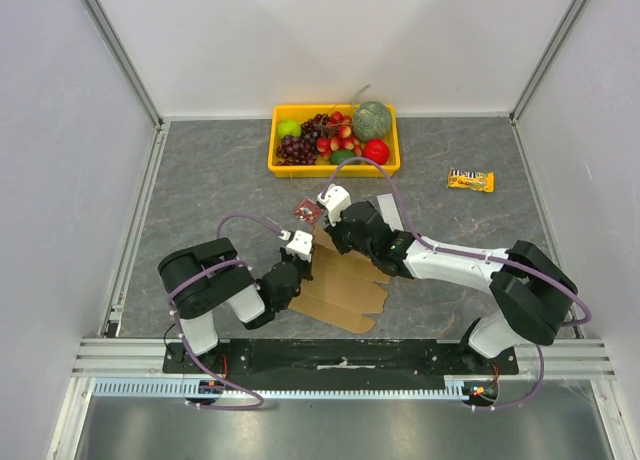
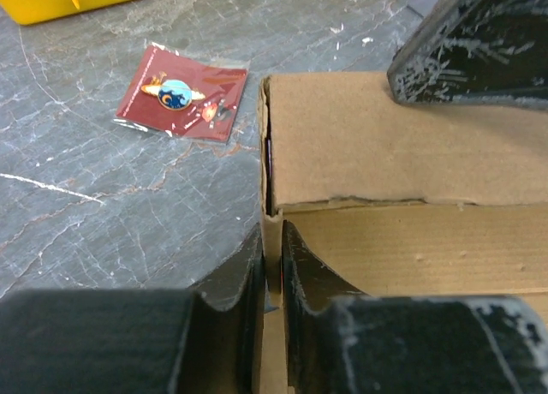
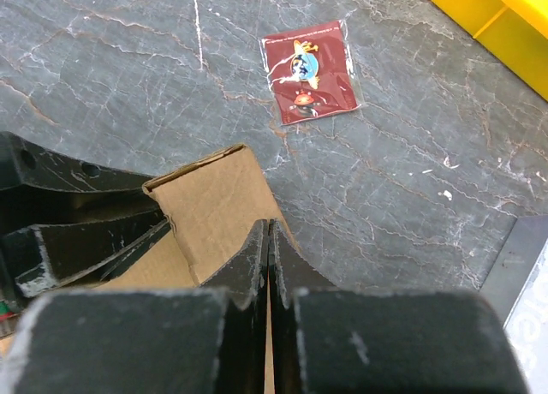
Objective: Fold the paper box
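Grey marbled worktop (image 1: pixel 200 180) carries the paper box (image 1: pixel 348 290) front and centre between both arms, long axis running near-right to far-left, where the left fingers (image 2: pixel 231 283) pinch an upright wall edge and the right fingers (image 3: pixel 244 265), pressed together, meet the raised end flap from the right.

plain white walls (image 1: pixel 340 40) enclose a grey marbled tabletop (image 1: pixel 220 170) framed by aluminium rails (image 1: pixel 120 55).
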Robot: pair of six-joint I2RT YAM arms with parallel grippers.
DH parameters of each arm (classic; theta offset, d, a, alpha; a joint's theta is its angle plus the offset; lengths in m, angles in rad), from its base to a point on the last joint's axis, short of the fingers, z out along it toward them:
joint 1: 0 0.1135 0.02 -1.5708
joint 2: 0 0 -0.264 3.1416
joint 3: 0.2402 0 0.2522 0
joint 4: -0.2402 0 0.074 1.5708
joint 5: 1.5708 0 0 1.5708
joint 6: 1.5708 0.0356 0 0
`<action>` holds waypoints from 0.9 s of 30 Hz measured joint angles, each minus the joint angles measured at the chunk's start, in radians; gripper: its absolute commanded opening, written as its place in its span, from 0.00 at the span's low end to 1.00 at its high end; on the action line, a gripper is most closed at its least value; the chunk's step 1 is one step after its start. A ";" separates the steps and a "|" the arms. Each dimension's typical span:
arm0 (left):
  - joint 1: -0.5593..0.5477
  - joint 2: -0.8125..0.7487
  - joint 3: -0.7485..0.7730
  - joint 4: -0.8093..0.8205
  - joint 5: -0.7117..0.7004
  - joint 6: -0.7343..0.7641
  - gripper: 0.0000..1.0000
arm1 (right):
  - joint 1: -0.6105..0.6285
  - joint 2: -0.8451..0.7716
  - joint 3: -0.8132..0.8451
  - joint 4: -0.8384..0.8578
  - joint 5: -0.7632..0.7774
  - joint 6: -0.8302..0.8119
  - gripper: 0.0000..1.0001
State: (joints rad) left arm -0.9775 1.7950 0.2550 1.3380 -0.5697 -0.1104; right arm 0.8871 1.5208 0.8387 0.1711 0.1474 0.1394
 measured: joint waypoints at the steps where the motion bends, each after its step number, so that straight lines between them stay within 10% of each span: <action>1: 0.000 0.004 0.000 -0.002 0.002 0.000 0.19 | 0.000 0.004 0.000 0.002 -0.005 0.000 0.00; 27: 0.000 0.027 -0.016 -0.019 0.007 -0.001 0.25 | -0.002 0.008 -0.010 0.030 -0.073 -0.001 0.01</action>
State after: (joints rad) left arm -0.9775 1.8225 0.2390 1.3186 -0.5625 -0.1112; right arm 0.8856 1.5288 0.8291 0.2008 0.0746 0.1383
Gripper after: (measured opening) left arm 0.250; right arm 0.008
